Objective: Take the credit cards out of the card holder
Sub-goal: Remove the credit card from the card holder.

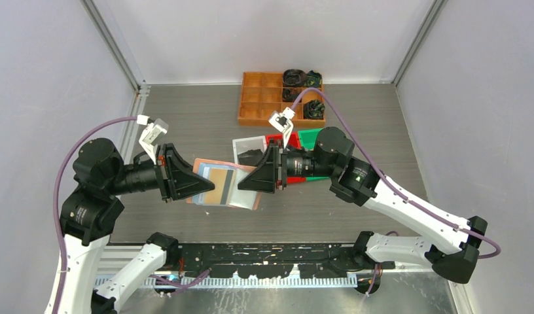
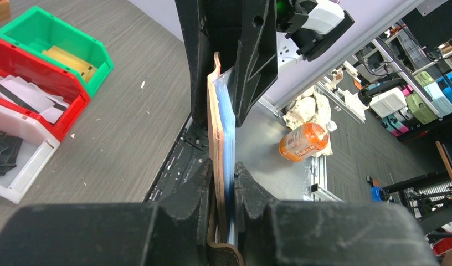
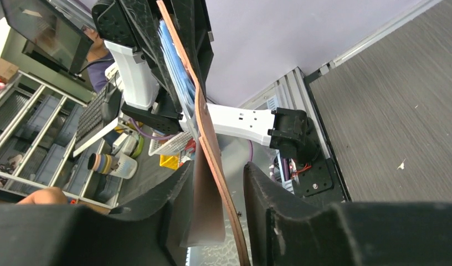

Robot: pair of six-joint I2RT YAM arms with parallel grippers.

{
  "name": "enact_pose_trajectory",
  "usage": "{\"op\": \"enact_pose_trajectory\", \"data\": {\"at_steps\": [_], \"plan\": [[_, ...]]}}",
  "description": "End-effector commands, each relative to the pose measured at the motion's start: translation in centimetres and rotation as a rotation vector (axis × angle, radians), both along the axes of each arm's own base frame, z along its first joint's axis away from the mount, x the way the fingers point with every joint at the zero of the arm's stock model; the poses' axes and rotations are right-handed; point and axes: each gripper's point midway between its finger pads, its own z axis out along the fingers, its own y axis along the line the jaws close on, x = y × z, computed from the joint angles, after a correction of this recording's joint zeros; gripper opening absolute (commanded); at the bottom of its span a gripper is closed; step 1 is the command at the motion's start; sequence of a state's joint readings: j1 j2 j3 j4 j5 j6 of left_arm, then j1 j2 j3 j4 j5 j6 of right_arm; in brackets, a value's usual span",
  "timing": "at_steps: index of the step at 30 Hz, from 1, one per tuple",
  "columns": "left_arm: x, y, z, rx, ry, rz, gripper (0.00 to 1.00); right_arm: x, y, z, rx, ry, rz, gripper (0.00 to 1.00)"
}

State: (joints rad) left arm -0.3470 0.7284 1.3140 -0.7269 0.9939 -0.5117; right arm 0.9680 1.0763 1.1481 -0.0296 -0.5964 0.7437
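card holder (image 1: 246, 198) held open over the middle of the surface (image 1: 186, 118), between the two claws, pockets facing up. credit cards (image 1: 222, 176) sit in the pale blue pockets; one tan with a dark stripe and one pale blue show.

left claw (image 1: 195, 183): nearly closed, clamped on the holder's left edge, one finger on each face; its wrist view shows leather and blue pockets pinched tight.

right claw (image 1: 246, 182): jaws part-way open, straddling the holder's right edge. its wrist view shows a gap between the leather and one finger (image 3: 268, 191), so no firm hold seen.

white bin (image 2: 19, 160), red bin (image 2: 41, 83) and green bin (image 2: 57, 39) stand beyond the holder, orange tray (image 1: 258, 98) at the far edge.
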Motion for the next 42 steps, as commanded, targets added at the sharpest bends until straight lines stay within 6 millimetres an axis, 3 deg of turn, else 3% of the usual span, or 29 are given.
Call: {"op": "enact_pose_trajectory", "data": {"at_steps": [1,5,6,9,12,24,28,35,42], "plan": [[0.5,0.0,0.9,-0.012,-0.061,0.021,0.0,0.1,0.4,1.1,0.024,-0.028,-0.027,0.36],[1.8,0.3,0.1,0.003,-0.068,0.092,0.0,0.7,1.1,1.3,0.047,-0.002,-0.062,0.03],[2.2,0.4,-0.1,0.009,-0.069,0.116,0.0,1.1,1.1,1.1,0.043,0.008,-0.083,0.01],[3.0,0.7,-1.0,0.032,-0.073,0.164,0.11,1.9,1.1,0.6,0.031,0.04,-0.135,0.01],[2.5,0.7,-1.2,0.034,-0.074,0.14,0.17,2.1,0.8,0.5,0.036,0.049,-0.157,0.01],[0.4,0.8,-1.2,0.044,-0.089,0.067,0.3,2.1,0.5,0.7,0.041,0.052,-0.166,0.01],[0.8,1.1,-1.3,0.049,-0.101,0.105,0.29,1.7,0.6,1.1,0.055,0.054,-0.138,0.01],[-0.4,0.8,-0.4,0.031,-0.095,0.044,0.27,1.6,0.3,0.5,0.04,0.048,-0.147,0.01],[0.3,1.0,0.1,0.031,-0.108,0.09,0.22,1.1,0.3,0.6,0.044,0.041,-0.12,0.01]]}}
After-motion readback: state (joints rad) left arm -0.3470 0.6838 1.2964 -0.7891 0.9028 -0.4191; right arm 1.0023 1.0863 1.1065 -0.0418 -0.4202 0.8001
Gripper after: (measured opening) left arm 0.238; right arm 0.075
